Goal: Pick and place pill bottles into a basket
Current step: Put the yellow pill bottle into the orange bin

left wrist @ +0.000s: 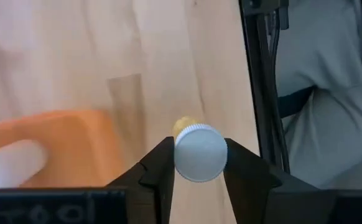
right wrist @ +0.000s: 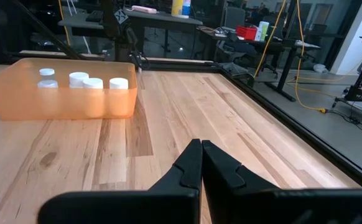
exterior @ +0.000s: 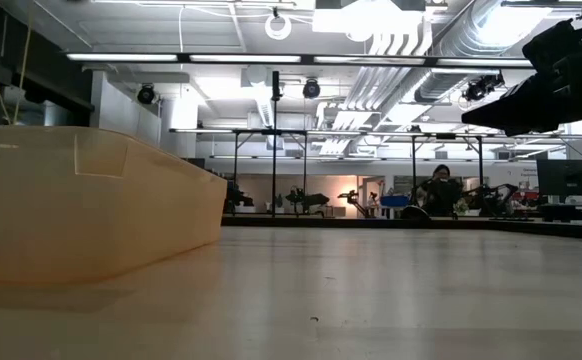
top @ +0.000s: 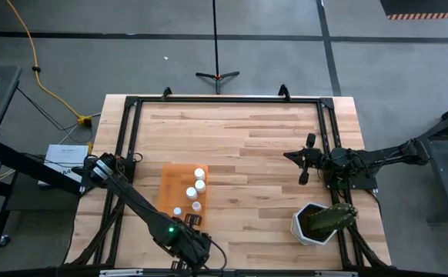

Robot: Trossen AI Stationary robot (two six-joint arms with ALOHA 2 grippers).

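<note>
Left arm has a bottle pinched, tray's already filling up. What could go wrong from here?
1. The left gripper pinches the pill bottle only across its round cap, so it may twist or slip out.
2. That bottle sits beside the orange tray, not over it; releasing now would likely land it on the table.
3. Five bottles already stand in the tray; a low approach might topple them.

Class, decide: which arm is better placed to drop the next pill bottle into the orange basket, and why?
The left. Its tool is shut on a pill bottle right beside the basket. The right tool is shut, holds nothing and waits across the table.
</note>
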